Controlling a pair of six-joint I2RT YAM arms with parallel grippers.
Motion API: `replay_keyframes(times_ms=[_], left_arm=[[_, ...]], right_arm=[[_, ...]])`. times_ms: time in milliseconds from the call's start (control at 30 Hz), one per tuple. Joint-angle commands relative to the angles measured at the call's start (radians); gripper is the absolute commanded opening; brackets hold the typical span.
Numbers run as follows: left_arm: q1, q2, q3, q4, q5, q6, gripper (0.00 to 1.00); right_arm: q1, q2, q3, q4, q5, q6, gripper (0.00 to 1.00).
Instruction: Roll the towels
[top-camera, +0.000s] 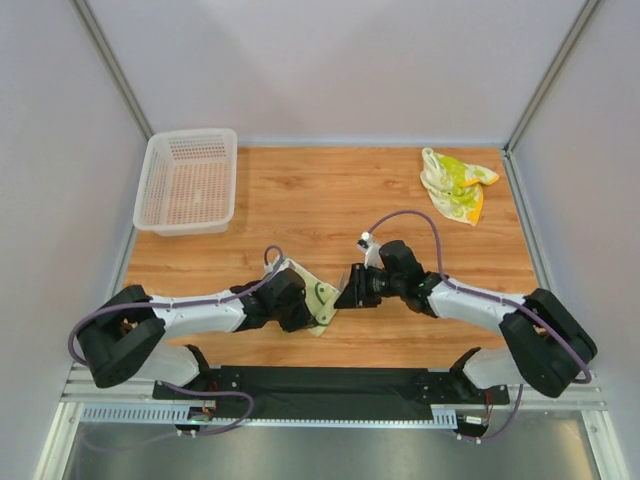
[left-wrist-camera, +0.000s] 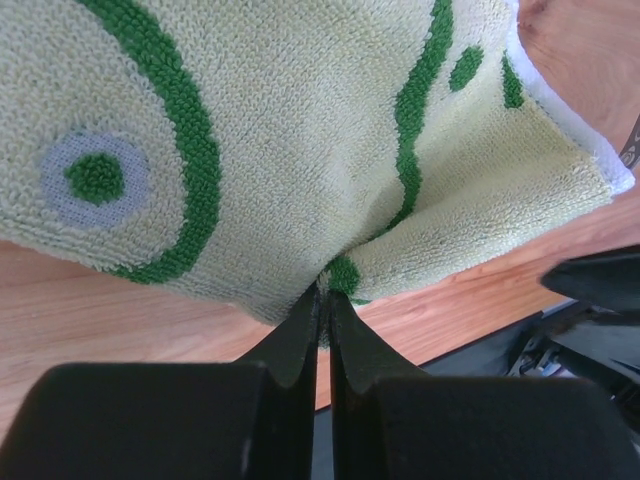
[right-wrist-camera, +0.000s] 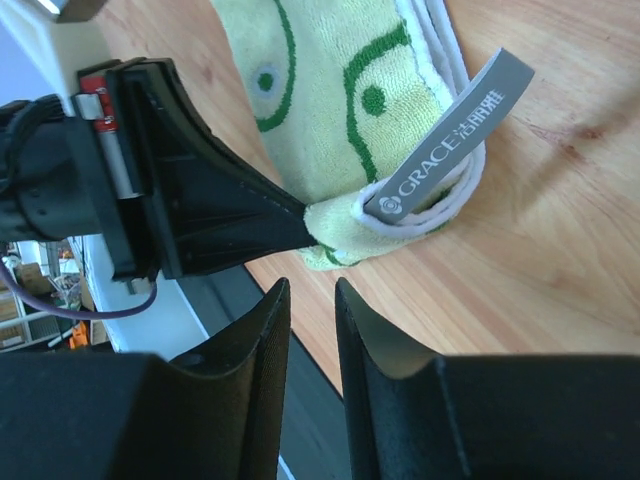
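Nearest your left wrist camera, the two black fingers of the left gripper (left-wrist-camera: 322, 290) are pressed together on a fold of the green-lined towel (left-wrist-camera: 300, 130). Treat this claw as closed and gripping the cloth.

Use the white mesh basket (top-camera: 190, 185) as your reference.
- The basket stands at the far left corner of the wooden table (top-camera: 330, 190).
- The green-lined towel is nearer the arm bases than the basket and to its right, about mid-width of the table.
- The blotched towel (top-camera: 455, 185) lies crumpled well to the right of the basket, at the far right corner.

Note the obstructions. From above, the left gripper covers much of the green-lined towel, so you see only a pale corner. The right gripper (right-wrist-camera: 312, 285) sits just beside that corner, facing the left gripper. Its jaws stand a narrow gap apart with nothing between them. A purple cable (top-camera: 410, 215) loops above the right arm.

Check the towel's appearance. It is cream-yellow terry with curved dark green lines, green dots and a white hem. A grey label (right-wrist-camera: 450, 135) reading GRACE projects from the hem. The pinched end is bunched, and the rest rests on the wood.
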Motion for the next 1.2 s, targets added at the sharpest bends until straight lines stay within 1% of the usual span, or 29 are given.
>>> replay_keyframes(times_ms=[0, 33, 267, 433, 667, 733, 767, 800, 833, 867, 900, 933, 967, 1033, 1067, 1100, 1133, 1167], left_arm=[[0.011, 0.047, -0.014, -0.037, -0.012, 0.009, 0.01], [0.016, 0.048, -0.014, -0.037, 0.007, 0.010, 0.02], [0.022, 0.038, -0.029, -0.042, 0.011, 0.015, 0.02], [0.022, 0.019, -0.058, -0.034, 0.020, 0.015, 0.02], [0.022, -0.014, -0.083, -0.057, 0.006, 0.024, 0.02], [0.022, -0.019, -0.060, -0.112, -0.002, 0.055, 0.03], [0.021, -0.024, -0.025, -0.182, -0.037, 0.075, 0.04], [0.014, -0.024, 0.006, -0.242, -0.073, 0.094, 0.09], [-0.027, -0.021, 0.047, -0.317, -0.127, 0.127, 0.15], [-0.057, -0.012, 0.095, -0.397, -0.263, 0.136, 0.21], [-0.088, 0.023, 0.200, -0.575, -0.331, 0.135, 0.27], [-0.140, 0.050, 0.252, -0.658, -0.386, 0.125, 0.33], [-0.160, 0.112, 0.352, -0.797, -0.467, 0.119, 0.34], [-0.211, 0.181, 0.444, -0.920, -0.529, 0.083, 0.36], [-0.231, 0.212, 0.489, -0.971, -0.586, 0.070, 0.36], [-0.251, 0.273, 0.577, -1.061, -0.617, 0.058, 0.36], [-0.291, 0.298, 0.619, -1.091, -0.671, 0.056, 0.36], [-0.309, 0.339, 0.689, -1.120, -0.696, 0.065, 0.38]], right_arm=[[0.026, 0.073, 0.030, 0.120, -0.025, 0.008, 0.26], [0.031, 0.093, 0.036, 0.125, -0.020, 0.006, 0.26], [0.026, 0.283, 0.105, 0.235, -0.026, 0.052, 0.24], [0.002, 0.404, 0.145, 0.249, -0.022, 0.083, 0.22], [-0.020, 0.464, 0.180, 0.179, 0.023, 0.071, 0.22], [-0.020, 0.467, 0.180, 0.166, 0.044, 0.068, 0.22], [-0.020, 0.470, 0.182, 0.153, 0.049, 0.060, 0.22], [-0.018, 0.472, 0.182, 0.148, 0.053, 0.059, 0.22], [-0.020, 0.472, 0.183, 0.142, 0.053, 0.057, 0.21], [-0.018, 0.474, 0.183, 0.130, 0.056, 0.054, 0.21], [-0.018, 0.474, 0.183, 0.125, 0.059, 0.048, 0.21], [-0.018, 0.475, 0.183, 0.123, 0.059, 0.048, 0.21], [-0.017, 0.472, 0.183, 0.119, 0.059, 0.045, 0.21], [-0.012, 0.474, 0.188, 0.110, 0.061, 0.039, 0.21], [-0.009, 0.472, 0.189, 0.102, 0.061, 0.037, 0.21], [-0.007, 0.470, 0.192, 0.097, 0.063, 0.034, 0.21], [-0.004, 0.467, 0.194, 0.093, 0.064, 0.031, 0.21], [-0.004, 0.467, 0.196, 0.087, 0.063, 0.030, 0.21]])
